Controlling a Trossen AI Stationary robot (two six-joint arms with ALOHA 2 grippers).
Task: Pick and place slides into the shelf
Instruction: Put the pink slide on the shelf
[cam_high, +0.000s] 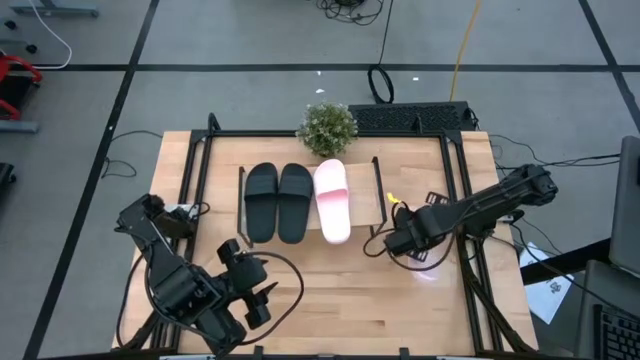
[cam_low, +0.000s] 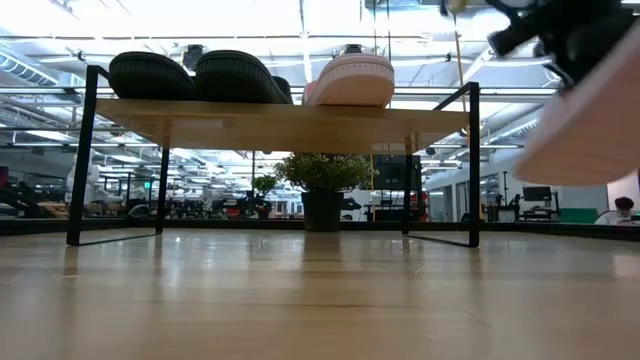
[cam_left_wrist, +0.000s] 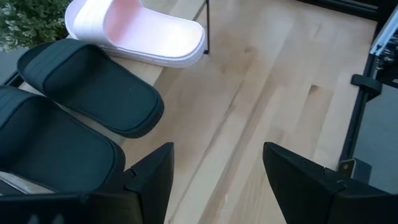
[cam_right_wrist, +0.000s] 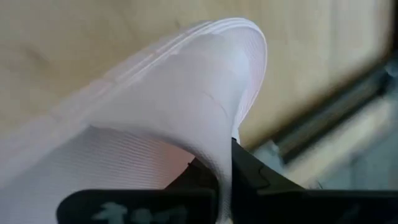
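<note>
Shelf — three slides atop

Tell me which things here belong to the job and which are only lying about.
Job: two black slides and a pink slide on the shelf; second pink slide pinched in the right hand.
Lying about: potted plant, keyboard, cables.

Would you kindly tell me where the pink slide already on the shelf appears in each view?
High view: pink slide, right of the black pair.
Low view: on the shelf, right of centre.
Left wrist view: far corner.
Right wrist view: not in it.
Shared landmark: the black pair.
</note>
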